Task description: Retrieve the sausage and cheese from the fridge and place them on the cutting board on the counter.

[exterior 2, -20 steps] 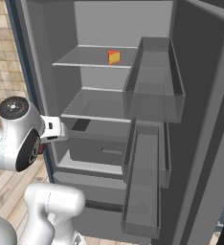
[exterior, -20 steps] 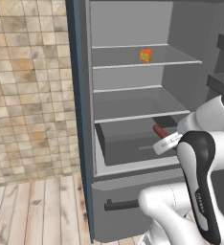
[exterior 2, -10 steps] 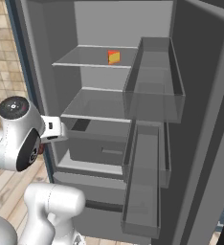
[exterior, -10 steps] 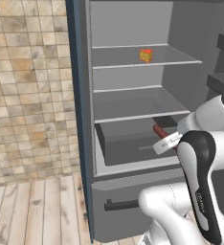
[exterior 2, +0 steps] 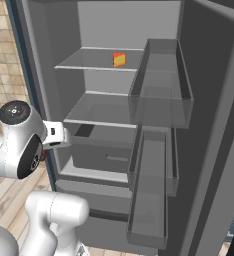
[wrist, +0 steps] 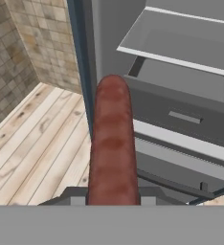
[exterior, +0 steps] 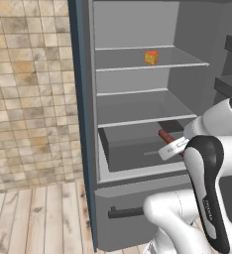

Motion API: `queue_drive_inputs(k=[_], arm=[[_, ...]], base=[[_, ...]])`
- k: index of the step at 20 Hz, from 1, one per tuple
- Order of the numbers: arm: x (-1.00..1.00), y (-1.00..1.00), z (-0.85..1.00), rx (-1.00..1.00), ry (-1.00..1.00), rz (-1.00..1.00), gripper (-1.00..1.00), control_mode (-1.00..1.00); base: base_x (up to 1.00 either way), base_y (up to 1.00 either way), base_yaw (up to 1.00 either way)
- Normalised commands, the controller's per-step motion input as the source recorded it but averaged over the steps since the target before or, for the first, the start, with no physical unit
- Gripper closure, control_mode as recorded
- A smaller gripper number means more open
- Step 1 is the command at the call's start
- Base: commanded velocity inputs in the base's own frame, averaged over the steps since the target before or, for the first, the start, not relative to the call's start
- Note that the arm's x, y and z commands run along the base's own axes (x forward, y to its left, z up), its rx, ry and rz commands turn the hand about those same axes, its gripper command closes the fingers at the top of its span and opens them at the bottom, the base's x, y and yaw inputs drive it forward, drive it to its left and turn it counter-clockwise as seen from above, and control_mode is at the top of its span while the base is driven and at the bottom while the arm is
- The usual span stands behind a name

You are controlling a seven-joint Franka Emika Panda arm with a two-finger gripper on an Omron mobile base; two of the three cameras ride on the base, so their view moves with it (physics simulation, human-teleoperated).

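The sausage (wrist: 111, 143) sticks straight out from the gripper (wrist: 106, 194), whose jaws are clamped on its near end; the cheese (exterior: 151, 57) sits on the upper shelf (exterior: 152, 62) of the open fridge (exterior 2: 209, 125); below lie a wooden floor (wrist: 42, 143) and a tiled wall (exterior: 29, 94) to the fridge's left.

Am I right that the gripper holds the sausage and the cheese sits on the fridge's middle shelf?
Not quite. The gripper does hold the sausage, but the cheese sits on the top shelf of the fridge, as the left base view shows.
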Motion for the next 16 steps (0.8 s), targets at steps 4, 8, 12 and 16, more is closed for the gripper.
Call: queue_drive_inputs(k=[4, 8, 12, 16], arm=[[0.00, 0.00, 0.00, 0.00, 0.00, 0.00, 1.00, -1.00], [0.00, 0.00, 0.00, 0.00, 0.00, 0.00, 1.00, -1.00], [0.00, 0.00, 0.00, 0.00, 0.00, 0.00, 1.00, -1.00], [0.00, 0.00, 0.00, 0.00, 0.00, 0.00, 1.00, -1.00]], base=[[0.00, 0.00, 0.00], [0.00, 0.00, 0.00], [0.00, 0.00, 0.00], [0.00, 0.00, 0.00]])
